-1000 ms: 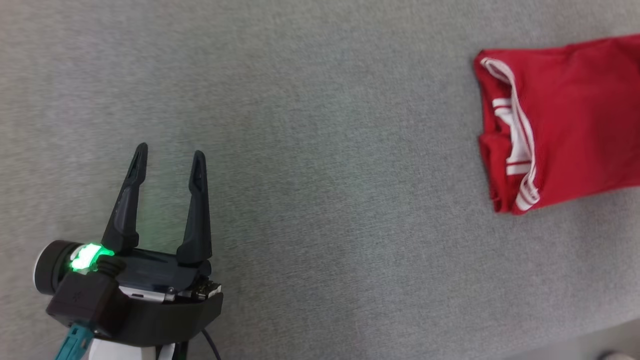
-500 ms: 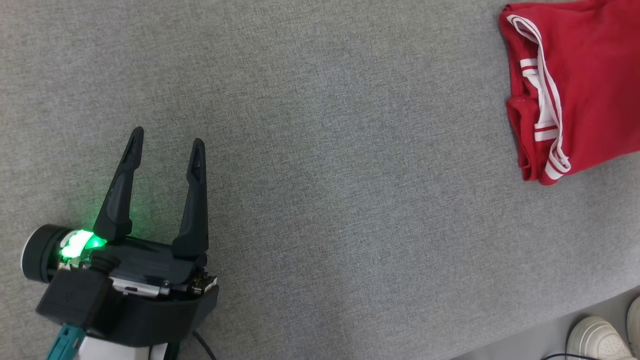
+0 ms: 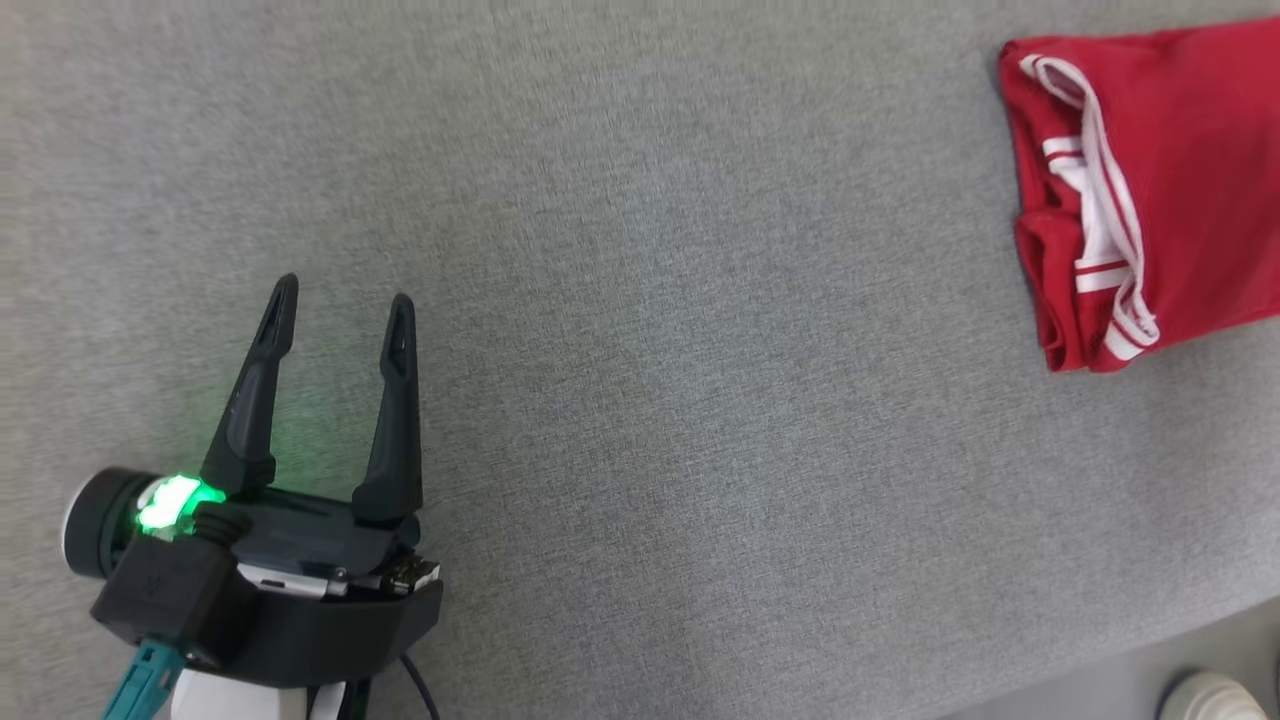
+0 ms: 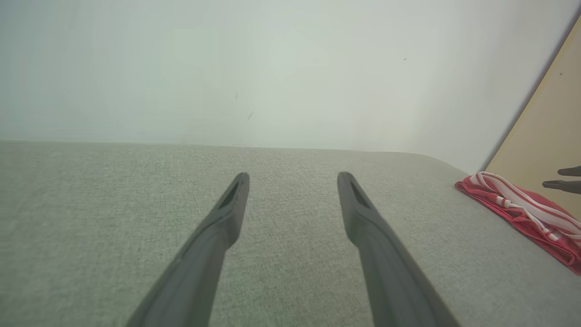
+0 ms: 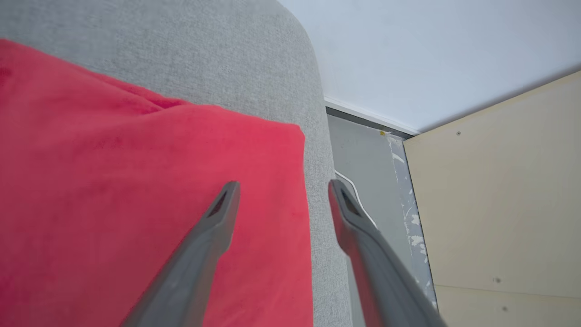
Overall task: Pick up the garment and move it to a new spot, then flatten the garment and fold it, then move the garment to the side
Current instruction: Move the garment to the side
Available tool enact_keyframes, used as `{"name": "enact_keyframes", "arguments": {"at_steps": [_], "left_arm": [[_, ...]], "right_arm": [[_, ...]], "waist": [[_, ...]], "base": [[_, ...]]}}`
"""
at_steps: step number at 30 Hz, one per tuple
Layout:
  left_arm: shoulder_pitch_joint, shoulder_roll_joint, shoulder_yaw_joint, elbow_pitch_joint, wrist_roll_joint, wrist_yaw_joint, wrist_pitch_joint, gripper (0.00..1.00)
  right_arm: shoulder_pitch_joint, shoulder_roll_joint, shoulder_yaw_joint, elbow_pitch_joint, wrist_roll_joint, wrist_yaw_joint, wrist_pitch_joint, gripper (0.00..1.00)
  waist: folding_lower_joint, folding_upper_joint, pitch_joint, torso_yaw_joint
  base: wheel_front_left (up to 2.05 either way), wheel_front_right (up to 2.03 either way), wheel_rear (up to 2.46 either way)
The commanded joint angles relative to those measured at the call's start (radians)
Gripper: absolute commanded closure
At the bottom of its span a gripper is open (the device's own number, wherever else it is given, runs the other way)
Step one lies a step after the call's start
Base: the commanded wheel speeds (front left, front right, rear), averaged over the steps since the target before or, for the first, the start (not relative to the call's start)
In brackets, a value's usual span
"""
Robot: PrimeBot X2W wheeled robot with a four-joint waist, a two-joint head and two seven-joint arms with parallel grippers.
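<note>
- At the far right of the grey padded surface [image 3: 650,380], your red garment [image 3: 1190,170] lies folded into a compact stack. Its white-striped trim [image 3: 1095,215] shows along the left edge, and its right part runs out of the head view.
- Judging by the soft creases and rounded fold, it is light, limp knit cloth. Expect it to sag and come unfolded if you lift one layer alone, and to slide easily over the weave.
- If you move it again, pinch through all layers at the folded edge or at two corners, not at the loose trim.
- Your right gripper [image 5: 283,185] hovers over the garment's corner by the surface's rounded edge, fingers spread with nothing between them. You cannot tell whether a tip touches the cloth.
- Your left gripper [image 3: 342,297] sits well apart at the near left, fingers spread over bare surface and holding nothing.
- Beyond the edge stands a pale wooden panel [image 5: 499,204], and a white shoe [image 3: 1210,697] shows at the near right.
</note>
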State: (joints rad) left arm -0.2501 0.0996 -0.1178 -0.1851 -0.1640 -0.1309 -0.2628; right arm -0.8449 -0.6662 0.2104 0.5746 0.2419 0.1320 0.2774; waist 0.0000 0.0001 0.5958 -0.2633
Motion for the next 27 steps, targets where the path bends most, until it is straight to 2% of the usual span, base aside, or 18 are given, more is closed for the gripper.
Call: {"name": "enact_keyframes", "arguments": {"at_steps": [1, 6, 11, 14, 21, 27], "left_arm": [[0.016, -0.006, 0.009, 0.005, -0.003, 0.001, -0.002, 0.0], [0.067, -0.016, 0.042, 0.05, 0.015, 0.001, -0.002, 0.0], [0.146, -0.033, 0.101, 0.139, 0.013, 0.006, -0.002, 0.0], [0.172, -0.038, 0.12, 0.161, 0.016, 0.01, -0.002, 0.0], [0.242, -0.045, 0.15, 0.243, 0.028, 0.01, -0.002, 0.0], [0.295, -0.046, 0.168, 0.294, 0.033, 0.006, -0.002, 0.0]], "right_arm": [[0.012, 0.019, 0.005, -0.005, 0.009, -0.003, -0.021, 0.0], [0.048, 0.081, 0.037, -0.039, 0.047, -0.003, -0.119, 0.0], [0.167, 0.134, 0.073, -0.098, 0.107, -0.003, -0.28, 0.0], [0.224, 0.141, 0.083, -0.127, 0.109, -0.003, -0.323, 0.0], [0.467, 0.215, 0.035, -0.237, 0.115, -0.003, -0.454, 0.0], [0.672, 0.32, -0.003, -0.309, 0.134, -0.003, -0.498, 0.0]], "waist": [[0.0, -0.0001, -0.048, 0.021], [0.0, -0.0001, -0.148, 0.04], [0.0, -0.0001, -0.296, 0.104], [0.0, -0.0001, -0.339, 0.127], [0.0, -0.0001, -0.464, 0.213], [0.0, -0.0001, -0.556, 0.249]], "base": [[0.0, 0.0, 0.0], [0.0, 0.0, 0.0], [0.0, 0.0, 0.0], [0.0, 0.0, 0.0], [0.0, 0.0, 0.0], [0.0, 0.0, 0.0]]}}
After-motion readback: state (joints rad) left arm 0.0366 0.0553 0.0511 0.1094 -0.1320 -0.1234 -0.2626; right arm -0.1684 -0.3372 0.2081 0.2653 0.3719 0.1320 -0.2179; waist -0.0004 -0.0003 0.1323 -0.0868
